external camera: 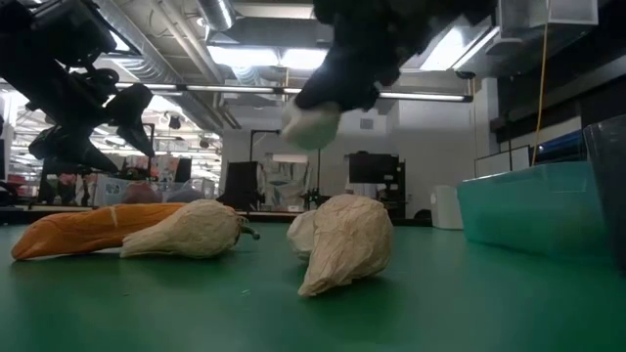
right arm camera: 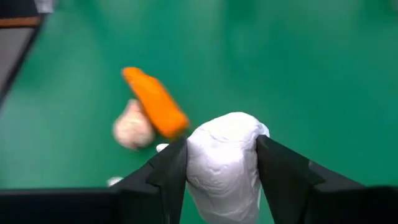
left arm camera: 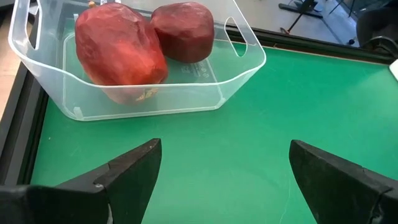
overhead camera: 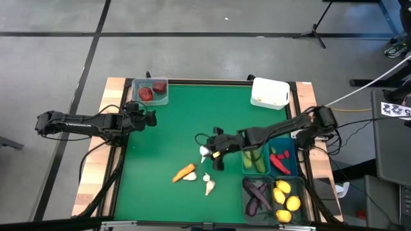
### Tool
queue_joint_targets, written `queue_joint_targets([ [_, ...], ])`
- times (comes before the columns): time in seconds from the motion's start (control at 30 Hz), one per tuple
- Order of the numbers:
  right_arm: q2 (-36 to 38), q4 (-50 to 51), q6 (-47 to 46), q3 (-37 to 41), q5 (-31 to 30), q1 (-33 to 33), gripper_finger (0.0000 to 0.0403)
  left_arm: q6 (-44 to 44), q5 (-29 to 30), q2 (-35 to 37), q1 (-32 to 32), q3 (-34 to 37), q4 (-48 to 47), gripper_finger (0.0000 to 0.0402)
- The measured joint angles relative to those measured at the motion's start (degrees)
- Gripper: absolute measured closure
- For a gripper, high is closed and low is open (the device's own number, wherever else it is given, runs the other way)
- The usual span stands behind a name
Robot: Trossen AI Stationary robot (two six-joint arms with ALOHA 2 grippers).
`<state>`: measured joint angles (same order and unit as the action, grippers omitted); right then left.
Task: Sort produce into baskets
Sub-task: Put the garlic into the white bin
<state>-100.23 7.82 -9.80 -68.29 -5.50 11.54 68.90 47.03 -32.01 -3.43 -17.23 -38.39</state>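
My right gripper (overhead camera: pixel 207 153) hangs over the middle of the green table, shut on a white garlic (right arm camera: pixel 224 165), which also shows lifted in the low view (external camera: pixel 311 124). Below it on the table lie an orange carrot (overhead camera: pixel 183 172) and three more garlic pieces (overhead camera: pixel 191 176) (overhead camera: pixel 207 178) (overhead camera: pixel 209 187), each resting on its side. My left gripper (left arm camera: pixel 224 162) waits open at the table's left edge, facing a clear basket (left arm camera: pixel 155 102) that holds two dark red round ones (left arm camera: pixel 121 50). My right gripper pinches the white garlic by two opposite sides (right arm camera: pixel 196 163) between its two fingers (right arm camera: pixel 165 171). The fingers slant downward, coming from the table's right side. The garlic is lifted clear of the table, well above the carrot and the other garlic.
At the right edge stand a teal basket with cucumbers (overhead camera: pixel 246 168), a blue one with red peppers (overhead camera: pixel 292 157), a dark one with eggplants (overhead camera: pixel 246 199) and a dark one with lemons (overhead camera: pixel 300 192). A white basket (overhead camera: pixel 270 93) sits at the far right corner.
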Motion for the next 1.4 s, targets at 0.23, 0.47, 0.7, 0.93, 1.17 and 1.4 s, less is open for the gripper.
queue_joint_targets([
  [0.23,9.9,16.9,3.5,0.0,-8.4,-3.5,0.0228,-0.1,0.0,0.0,0.0,0.0,-0.1,0.0057],
  [0.47,18.7,34.3,4.2,0.0,-16.4,-8.8,0.0228,0.0,0.0,0.0,0.0,0.0,0.0,0.0057],
  [0.7,26.6,45.7,5.3,0.0,-18.0,-17.7,0.0228,0.0,0.0,0.0,0.0,0.0,0.0,0.0057],
  [0.93,31.4,50.6,9.3,0.0,-17.6,-32.7,0.0228,-0.2,0.0,0.0,0.0,0.0,-0.1,0.0057],
  [1.17,31.1,49.1,10.8,0.0,-13.1,-50.0,0.0228,-0.3,0.0,0.0,0.0,0.0,-0.2,0.0057],
  [1.4,26.8,43.1,9.8,0.0,-5.2,-60.8,0.0228,-0.7,0.0,0.0,0.0,0.0,-0.2,0.0057],
])
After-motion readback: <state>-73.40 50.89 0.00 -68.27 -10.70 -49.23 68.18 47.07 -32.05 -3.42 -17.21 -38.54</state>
